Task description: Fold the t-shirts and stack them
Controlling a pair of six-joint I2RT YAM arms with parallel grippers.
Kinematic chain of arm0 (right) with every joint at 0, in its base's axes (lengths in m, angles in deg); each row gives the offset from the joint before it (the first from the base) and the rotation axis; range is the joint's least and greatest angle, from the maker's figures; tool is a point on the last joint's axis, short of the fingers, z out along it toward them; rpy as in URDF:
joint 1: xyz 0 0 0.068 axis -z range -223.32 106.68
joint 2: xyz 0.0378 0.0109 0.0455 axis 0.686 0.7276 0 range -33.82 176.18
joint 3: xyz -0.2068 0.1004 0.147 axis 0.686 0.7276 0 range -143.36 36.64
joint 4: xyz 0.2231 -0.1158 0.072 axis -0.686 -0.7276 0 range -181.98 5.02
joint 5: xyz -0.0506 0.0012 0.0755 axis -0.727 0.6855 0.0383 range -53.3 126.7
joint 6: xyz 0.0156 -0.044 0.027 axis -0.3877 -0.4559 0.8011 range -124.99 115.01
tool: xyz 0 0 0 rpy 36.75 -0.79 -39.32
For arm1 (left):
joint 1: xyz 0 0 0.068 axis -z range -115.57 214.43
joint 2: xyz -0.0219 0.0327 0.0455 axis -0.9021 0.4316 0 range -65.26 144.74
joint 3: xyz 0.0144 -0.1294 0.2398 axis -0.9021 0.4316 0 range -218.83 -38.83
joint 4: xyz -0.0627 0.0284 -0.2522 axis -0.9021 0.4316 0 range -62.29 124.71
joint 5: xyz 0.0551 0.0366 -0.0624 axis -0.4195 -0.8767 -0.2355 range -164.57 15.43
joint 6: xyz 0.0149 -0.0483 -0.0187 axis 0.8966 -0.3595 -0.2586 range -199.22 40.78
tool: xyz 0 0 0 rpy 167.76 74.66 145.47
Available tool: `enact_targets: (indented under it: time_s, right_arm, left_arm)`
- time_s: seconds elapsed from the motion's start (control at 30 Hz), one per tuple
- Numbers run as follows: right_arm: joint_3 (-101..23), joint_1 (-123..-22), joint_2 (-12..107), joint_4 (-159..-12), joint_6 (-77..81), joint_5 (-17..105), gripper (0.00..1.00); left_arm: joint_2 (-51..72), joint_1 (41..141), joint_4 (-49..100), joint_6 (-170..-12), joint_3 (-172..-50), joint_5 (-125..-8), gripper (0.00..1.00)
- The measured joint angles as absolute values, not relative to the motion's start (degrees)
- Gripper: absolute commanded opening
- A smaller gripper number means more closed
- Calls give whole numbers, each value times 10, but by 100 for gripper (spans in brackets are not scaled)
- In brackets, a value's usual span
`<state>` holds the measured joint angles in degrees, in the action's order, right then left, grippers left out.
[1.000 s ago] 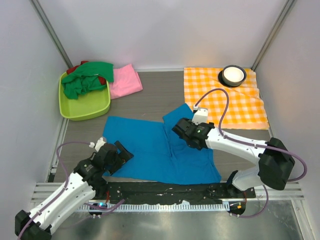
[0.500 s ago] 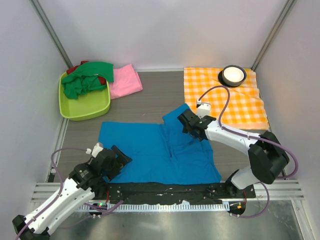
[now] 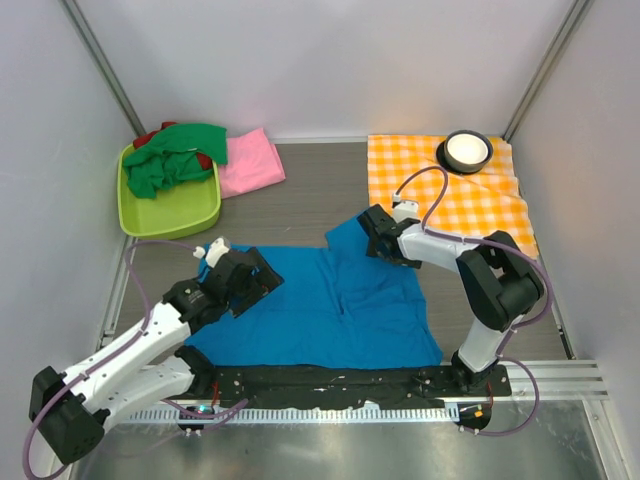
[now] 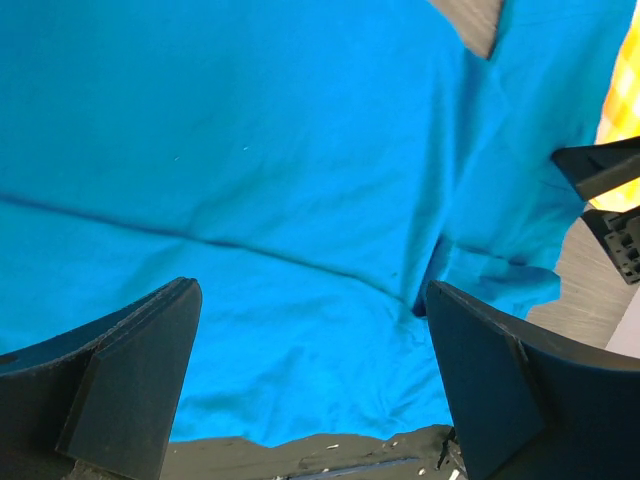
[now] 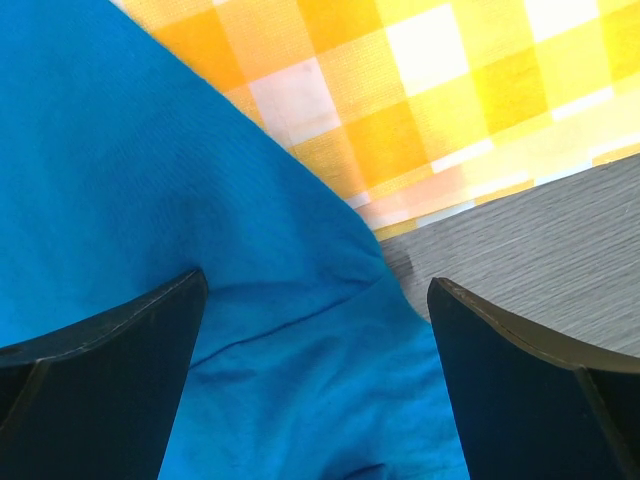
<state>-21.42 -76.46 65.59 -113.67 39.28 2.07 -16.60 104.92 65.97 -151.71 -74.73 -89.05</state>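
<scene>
The bright blue t-shirt (image 3: 330, 300) lies spread flat on the table's middle. My left gripper (image 3: 255, 280) is open and empty, hovering over its left part; the left wrist view shows blue cloth (image 4: 250, 150) between the fingers (image 4: 130, 390). My right gripper (image 3: 375, 232) is open and empty above the shirt's far right sleeve; in the right wrist view the sleeve edge (image 5: 150, 200) lies under it. The green t-shirt (image 3: 175, 160) is bunched in a lime bin (image 3: 170, 215), with the red one (image 3: 145, 138) peeking out behind. The pink t-shirt (image 3: 250, 165) lies folded beside the bin.
An orange-and-white checked cloth (image 3: 460, 200) lies at the far right with a black-rimmed bowl (image 3: 467, 150) on it; the cloth also shows in the right wrist view (image 5: 420, 90). A black strip (image 3: 330, 380) runs along the near edge. Walls close in on three sides.
My left gripper has moved from the shirt's near left corner up and over its left part. My right gripper has moved away from me to the far sleeve. Both stayed open.
</scene>
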Motion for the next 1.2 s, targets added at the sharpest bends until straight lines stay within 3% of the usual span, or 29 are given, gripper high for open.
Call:
enact_targets:
  time_s: [0.63,1.03,1.17,1.2]
  right_arm:
    - [-213,-718,657,-1170,392,-42,100]
    - [-279,-715,590,-1160,323,94,100]
    - [-322,-714,592,-1138,306,113,95]
    - [-333,-714,596,-1131,302,116,88]
  left_arm:
    - [-93,1044,619,-1475,-797,-907,100]
    - [-13,964,621,-1413,-882,-915,100]
    - [33,934,618,-1402,-907,-907,100]
    - [42,928,618,-1400,-912,-904,100]
